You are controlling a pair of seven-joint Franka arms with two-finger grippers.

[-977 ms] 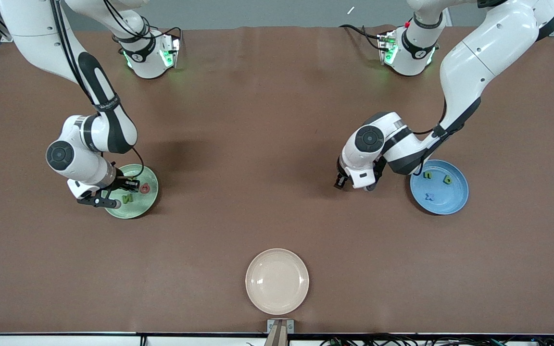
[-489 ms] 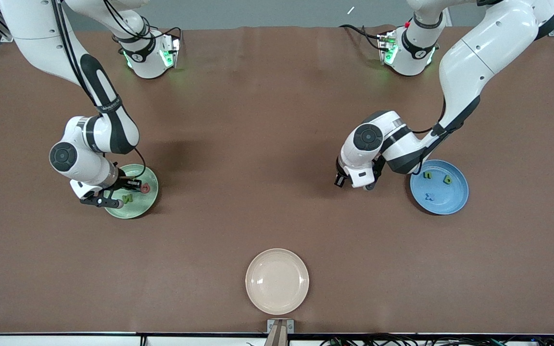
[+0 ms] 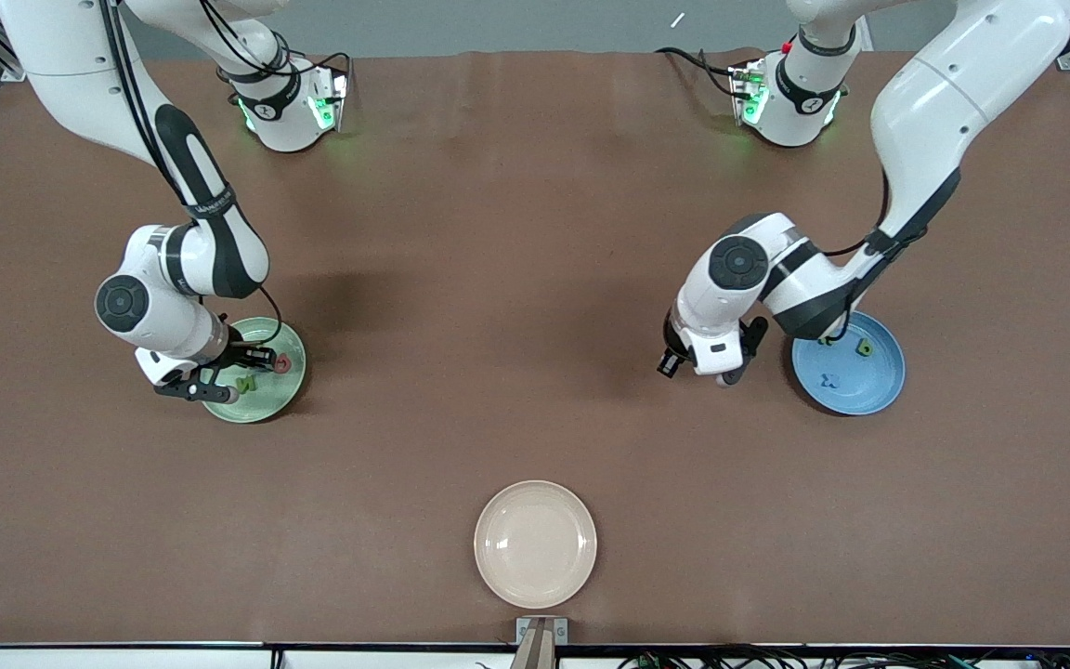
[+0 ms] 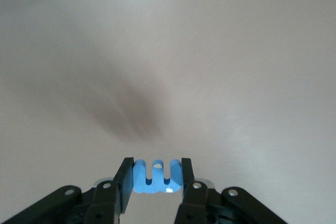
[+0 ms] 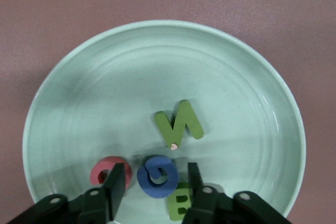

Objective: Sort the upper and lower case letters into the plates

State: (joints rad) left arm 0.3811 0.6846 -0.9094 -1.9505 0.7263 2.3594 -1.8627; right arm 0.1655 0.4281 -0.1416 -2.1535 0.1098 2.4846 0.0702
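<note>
My right gripper hangs low over the mint green plate, open, its fingers standing either side of a round blue letter without touching it. On the same plate lie a red letter, a dark green N and a light green B. My left gripper is shut on a three-pronged blue letter. In the front view the left gripper is over bare table beside the blue plate, which holds two green letters and a blue one.
A cream-white plate with nothing on it sits near the table's front edge at the middle. The mint green plate lies toward the right arm's end of the brown table.
My right gripper has opened and let go of the round blue letter, which now lies on the mint green plate. My left arm has moved toward the blue plate with its blue letter.
</note>
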